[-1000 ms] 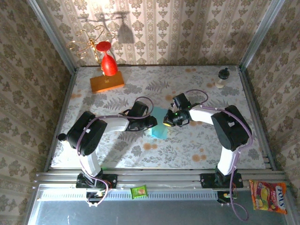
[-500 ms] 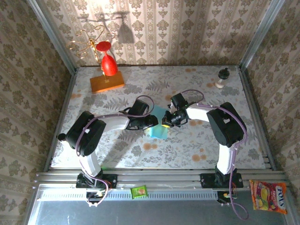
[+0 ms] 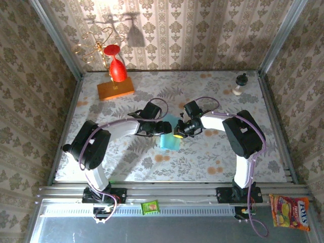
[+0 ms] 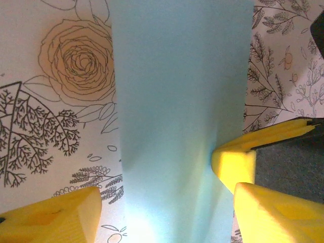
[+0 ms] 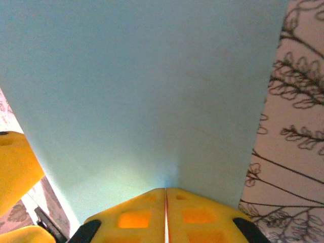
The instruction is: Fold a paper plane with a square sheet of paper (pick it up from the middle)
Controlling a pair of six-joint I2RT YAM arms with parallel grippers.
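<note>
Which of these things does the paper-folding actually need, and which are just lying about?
Needed: light-blue paper; right gripper, jaws shut on it; left gripper, jaws open.

Lying about: orange block; red glass; green packet; sweets bag; small bottle.

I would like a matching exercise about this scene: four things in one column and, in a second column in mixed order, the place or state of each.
Things:
1. left gripper
2. right gripper
3. orange rectangular block
4. small green packet

Places or states:
A. on the metal frame in front of the table
B. shut on the thin light-blue sheet of paper
C. far left corner of the table, a red glass hanging above it
D. jaws open

Pairs: 1-D, 2-B, 3-C, 4-A
</note>
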